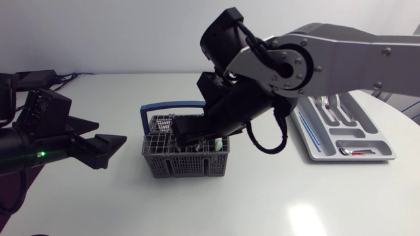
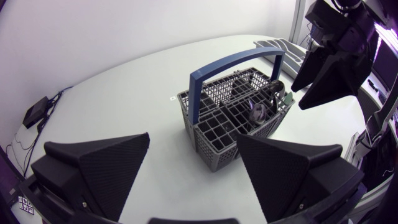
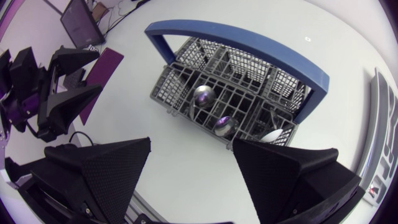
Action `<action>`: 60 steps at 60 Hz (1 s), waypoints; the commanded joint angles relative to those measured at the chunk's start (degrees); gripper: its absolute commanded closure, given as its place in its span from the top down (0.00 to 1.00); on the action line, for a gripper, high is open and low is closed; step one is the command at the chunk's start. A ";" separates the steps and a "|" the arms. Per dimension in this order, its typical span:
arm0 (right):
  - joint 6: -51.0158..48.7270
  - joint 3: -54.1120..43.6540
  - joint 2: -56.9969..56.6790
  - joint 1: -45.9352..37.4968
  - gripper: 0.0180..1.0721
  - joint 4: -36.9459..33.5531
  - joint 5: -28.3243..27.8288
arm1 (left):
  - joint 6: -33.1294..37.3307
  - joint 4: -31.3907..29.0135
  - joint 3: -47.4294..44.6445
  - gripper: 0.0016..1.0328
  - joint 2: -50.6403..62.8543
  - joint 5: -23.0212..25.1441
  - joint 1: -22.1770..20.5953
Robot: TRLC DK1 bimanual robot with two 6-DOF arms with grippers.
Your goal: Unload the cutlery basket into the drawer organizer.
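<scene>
The head camera sits above the table [image 1: 262,203] and looks down at a slant across part of it. The left wrist camera rides low behind the left gripper [image 2: 193,138] and looks across the table at the cutlery basket [image 2: 230,118], a little way ahead. The right wrist camera hangs close over the basket, behind the right gripper [image 3: 192,142], and looks almost straight down into it. All three see the basket. Each wrist camera also sees the other arm's gripper.

The right gripper [image 3: 191,148] hangs with fingers spread; just ahead sits the grey cutlery basket [image 3: 165,88], spoons [image 3: 203,95] inside, under its blue handle [image 3: 249,38].
</scene>
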 commanded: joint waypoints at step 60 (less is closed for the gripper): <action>-3.80 8.78 11.61 2.87 0.66 -0.30 2.71 | 3.40 1.67 -3.63 0.91 -1.00 4.20 0.46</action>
